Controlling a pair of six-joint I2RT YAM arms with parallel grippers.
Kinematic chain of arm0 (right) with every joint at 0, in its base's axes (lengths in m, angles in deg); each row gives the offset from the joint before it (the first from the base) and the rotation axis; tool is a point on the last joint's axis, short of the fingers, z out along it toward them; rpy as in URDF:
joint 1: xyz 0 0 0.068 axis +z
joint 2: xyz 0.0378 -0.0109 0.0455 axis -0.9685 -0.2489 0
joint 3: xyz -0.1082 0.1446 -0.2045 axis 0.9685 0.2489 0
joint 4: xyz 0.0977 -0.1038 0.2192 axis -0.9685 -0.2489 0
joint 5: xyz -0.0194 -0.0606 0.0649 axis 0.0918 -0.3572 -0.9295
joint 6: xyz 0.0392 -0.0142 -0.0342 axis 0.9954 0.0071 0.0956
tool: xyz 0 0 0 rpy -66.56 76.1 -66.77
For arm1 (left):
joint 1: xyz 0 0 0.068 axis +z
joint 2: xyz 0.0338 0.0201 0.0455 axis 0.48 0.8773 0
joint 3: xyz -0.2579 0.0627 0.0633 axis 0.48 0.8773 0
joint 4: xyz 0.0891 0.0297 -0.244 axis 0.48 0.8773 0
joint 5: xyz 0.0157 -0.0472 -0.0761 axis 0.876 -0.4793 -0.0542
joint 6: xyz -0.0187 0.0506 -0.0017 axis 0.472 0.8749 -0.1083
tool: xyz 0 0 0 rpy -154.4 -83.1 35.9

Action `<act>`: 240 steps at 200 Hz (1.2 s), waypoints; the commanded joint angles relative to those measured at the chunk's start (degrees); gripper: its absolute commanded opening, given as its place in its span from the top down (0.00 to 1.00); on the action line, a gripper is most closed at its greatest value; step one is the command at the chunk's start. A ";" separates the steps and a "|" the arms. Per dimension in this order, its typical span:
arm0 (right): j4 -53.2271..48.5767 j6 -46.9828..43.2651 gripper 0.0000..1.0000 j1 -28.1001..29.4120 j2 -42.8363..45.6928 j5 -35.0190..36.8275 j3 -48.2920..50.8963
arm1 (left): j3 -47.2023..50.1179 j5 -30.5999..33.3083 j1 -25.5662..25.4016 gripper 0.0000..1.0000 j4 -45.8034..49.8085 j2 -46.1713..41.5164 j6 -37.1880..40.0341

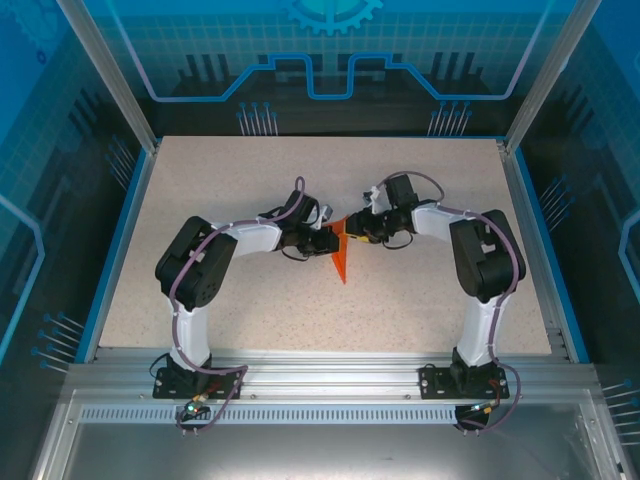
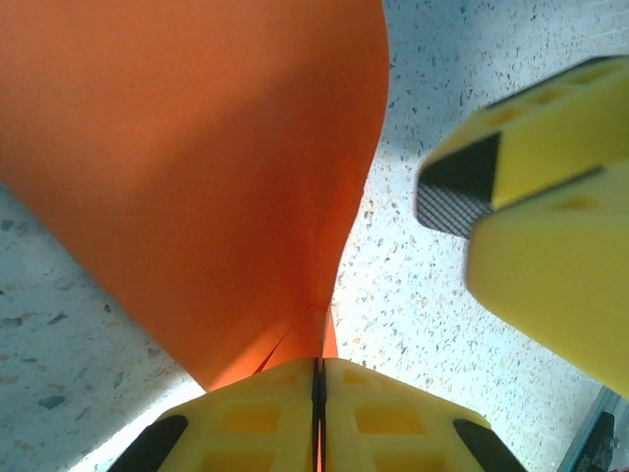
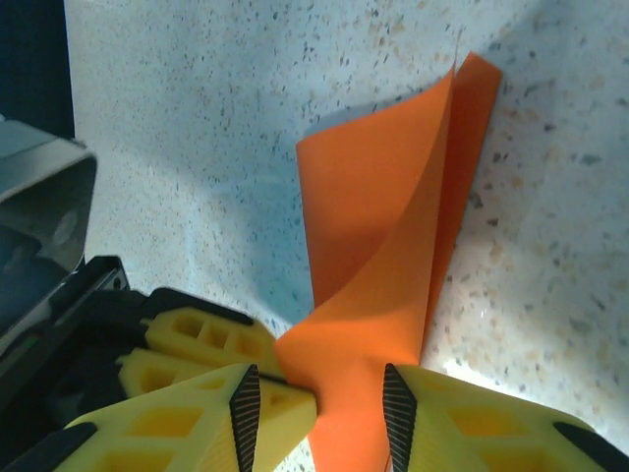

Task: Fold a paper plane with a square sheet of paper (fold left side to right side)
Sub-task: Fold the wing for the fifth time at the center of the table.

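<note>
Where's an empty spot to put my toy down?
Bare: the far strip of the table along the back wall, and the near strip by the metal rail. Crowded: the middle, where left fingers and right fingers meet at the orange paper.

We think this is a robot lab, with a closed test booth. The left arm [image 1: 195, 265] and the right arm [image 1: 487, 258] are bolted to a metal rail [image 1: 330, 370] at 6 o'clock. The speckled table [image 1: 220, 170] has blue edges. Metal posts [image 1: 105, 70] hold blue walls [image 1: 50, 150] at 9, 12 and 3 o'clock, with drawn grids and a gear [image 1: 335, 12].
</note>
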 commanded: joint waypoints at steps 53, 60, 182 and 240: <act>-4.60 -1.80 0.63 0.90 -6.08 1.59 -5.66 | 1.81 -0.70 0.95 0.87 -0.58 0.02 0.57; -4.67 -1.88 0.63 0.96 -6.34 2.01 -5.76 | 1.74 -0.73 0.95 0.87 -0.58 0.02 0.58; -5.64 -0.92 0.64 1.53 -8.60 3.61 -6.39 | 7.20 -0.84 0.36 0.61 1.70 -12.01 -0.70; -5.67 -0.96 0.64 1.75 -8.82 3.75 -6.52 | 5.78 -1.33 -6.55 0.62 -1.34 -10.67 -3.70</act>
